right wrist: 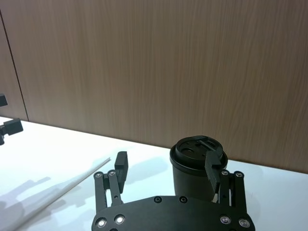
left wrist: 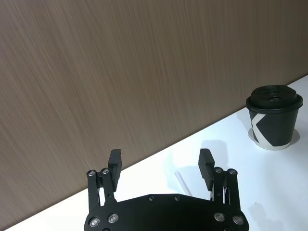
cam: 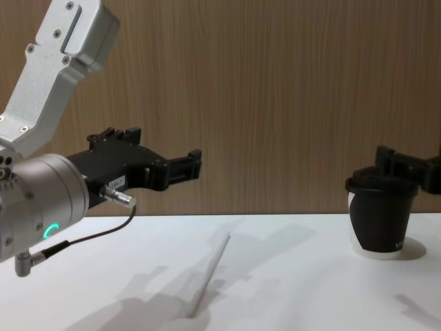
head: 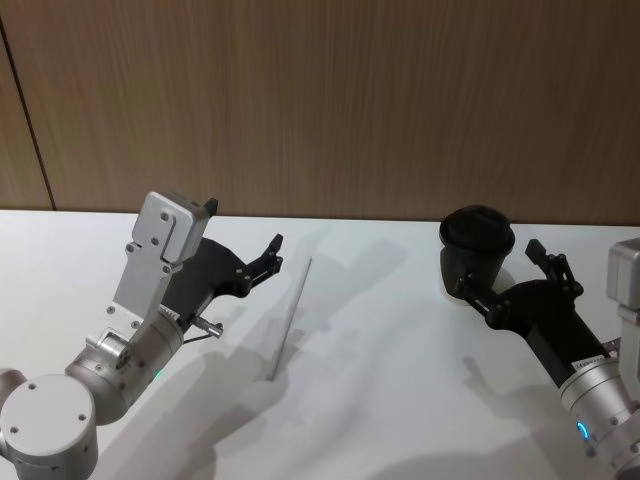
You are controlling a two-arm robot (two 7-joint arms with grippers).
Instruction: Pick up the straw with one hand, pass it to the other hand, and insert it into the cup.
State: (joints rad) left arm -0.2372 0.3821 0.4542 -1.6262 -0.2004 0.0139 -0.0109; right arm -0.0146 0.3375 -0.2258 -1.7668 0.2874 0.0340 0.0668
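The straw (head: 292, 318) is lying flat on the white table (head: 400, 400), just below the middle of the head view. It is slanting from lower left to upper right, and nothing is gripping it.

The left claw (head: 268, 258) is hanging in the air left of centre, just beside the straw's upper end and pointing toward the wooden wall (head: 350, 100). In the chest view it is sitting well above the table. Its fingers are standing wide apart with nothing between them. In the left wrist view one end of the straw is showing on the table below the gap.

The cup (head: 478, 250) is standing upright right of centre, well apart from the straw, with its lid on. The right claw (cam: 400, 165) is reaching in from the lower right, spread open at lid height close to the cup. Whether it is touching the cup cannot be told.
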